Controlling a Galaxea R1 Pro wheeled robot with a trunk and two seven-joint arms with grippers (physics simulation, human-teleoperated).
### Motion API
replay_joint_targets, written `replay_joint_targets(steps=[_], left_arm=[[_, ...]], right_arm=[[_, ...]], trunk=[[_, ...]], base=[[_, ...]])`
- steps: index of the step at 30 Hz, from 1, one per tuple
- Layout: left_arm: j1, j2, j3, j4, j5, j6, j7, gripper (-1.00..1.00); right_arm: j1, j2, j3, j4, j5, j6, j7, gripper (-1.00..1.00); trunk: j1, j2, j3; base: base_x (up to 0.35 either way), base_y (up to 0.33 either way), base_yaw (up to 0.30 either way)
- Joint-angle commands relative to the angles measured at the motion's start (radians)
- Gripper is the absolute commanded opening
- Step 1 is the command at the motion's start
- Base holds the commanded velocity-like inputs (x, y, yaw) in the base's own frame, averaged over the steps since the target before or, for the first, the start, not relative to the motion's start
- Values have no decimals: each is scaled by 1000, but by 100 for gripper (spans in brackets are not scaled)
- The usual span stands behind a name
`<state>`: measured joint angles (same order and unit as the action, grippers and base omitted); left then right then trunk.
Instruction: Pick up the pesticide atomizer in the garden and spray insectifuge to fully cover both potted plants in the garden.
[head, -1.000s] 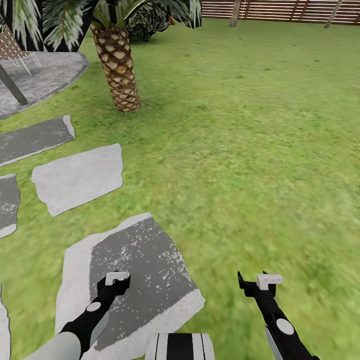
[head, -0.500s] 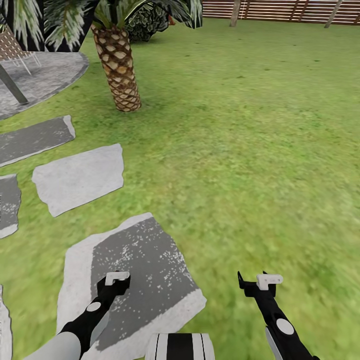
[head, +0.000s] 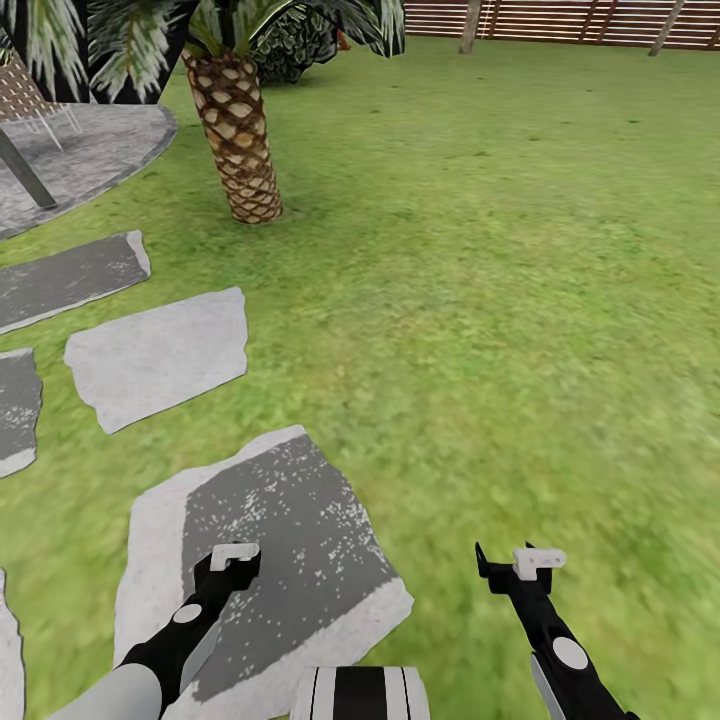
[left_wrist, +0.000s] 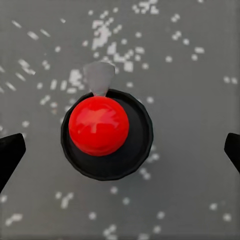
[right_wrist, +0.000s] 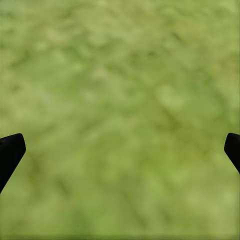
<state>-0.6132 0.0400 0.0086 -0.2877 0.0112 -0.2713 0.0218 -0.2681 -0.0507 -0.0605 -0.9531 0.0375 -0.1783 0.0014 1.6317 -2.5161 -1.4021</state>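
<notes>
Pesticide atomizer (left_wrist: 107, 134), seen end-on in the left wrist view as what looks like a red knob on a dark round body with a pale spout, stands on a speckled grey stepping stone (head: 270, 540), between the widely spread fingertips of the left gripper (head: 235, 556), untouched. The right gripper (head: 520, 562), at 5 o'clock in the head view, hangs just as wide apart over blurred lawn (head: 480, 300), holding nothing. Five stepping stones show, counting cut-off ones, from 7 to 9 o'clock. One scaly palm trunk (head: 240, 140) rises at 11 o'clock, the round paved patio (head: 90, 155) at 10, and the slatted fence (head: 560, 22) at 1.
</notes>
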Motion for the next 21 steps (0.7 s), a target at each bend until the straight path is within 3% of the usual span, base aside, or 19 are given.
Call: replay_joint_targets(steps=[1, 21], left_arm=[[0, 0, 1, 1, 1, -3, 1, 100], [0, 0, 1, 1, 1, -3, 1, 100]], right_arm=[[0, 0, -1, 0, 4, -3, 0, 100], [0, 0, -1, 0, 4, -3, 0, 100]], trunk=[[0, 0, -1], [0, 0, -1]], base=[[0, 0, 0], [0, 15, 0]])
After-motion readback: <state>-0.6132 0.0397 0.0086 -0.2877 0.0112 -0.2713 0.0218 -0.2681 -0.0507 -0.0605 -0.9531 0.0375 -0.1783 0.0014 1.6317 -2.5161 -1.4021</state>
